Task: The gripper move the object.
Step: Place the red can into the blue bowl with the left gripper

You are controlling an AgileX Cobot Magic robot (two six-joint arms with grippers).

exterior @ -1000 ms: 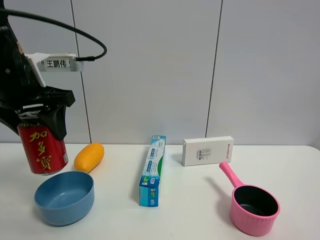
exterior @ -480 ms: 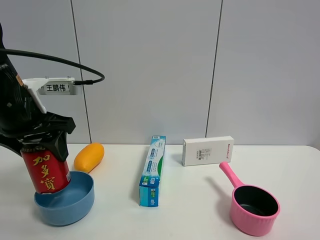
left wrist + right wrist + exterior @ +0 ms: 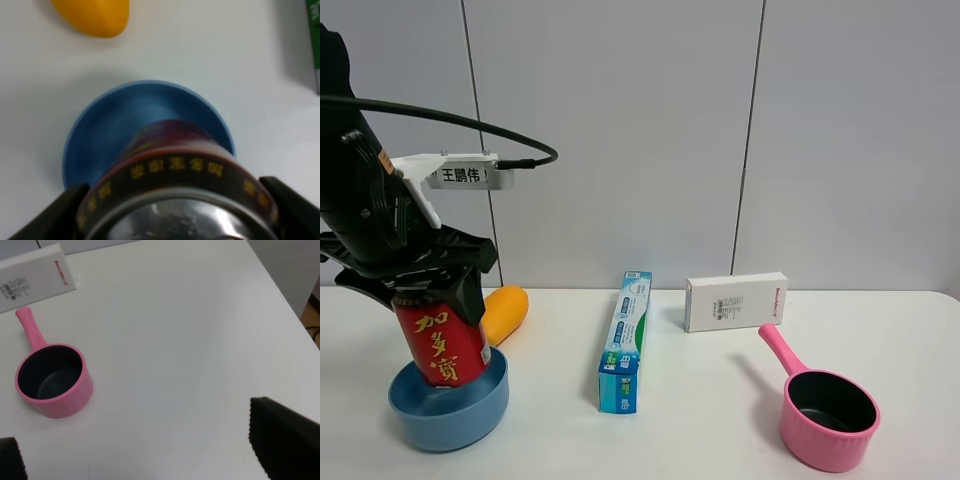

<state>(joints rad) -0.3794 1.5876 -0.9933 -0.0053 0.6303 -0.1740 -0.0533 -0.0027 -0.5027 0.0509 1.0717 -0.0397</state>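
Note:
My left gripper (image 3: 432, 292) is shut on the red can (image 3: 442, 346) with yellow characters, gripping it near its top. The can is slightly tilted, with its lower end inside the blue bowl (image 3: 470, 412) at the table's front left. I cannot tell whether it touches the bowl's floor. In the left wrist view the can (image 3: 175, 172) fills the space between the black fingers (image 3: 45, 217), above the bowl (image 3: 100, 130). My right gripper (image 3: 145, 460) is open and empty above bare table; it does not show in the exterior view.
An orange mango-like fruit (image 3: 508, 308) lies just behind the bowl. A blue toothpaste box (image 3: 626, 342) lies mid-table, with a white box (image 3: 736, 301) standing to the right of its far end. A pink saucepan (image 3: 826, 402) sits front right, also in the right wrist view (image 3: 52, 380).
My left gripper has carried the can to the right and down, from beside the bowl's left edge to over the bowl, its base now inside. The rest is unmoved.

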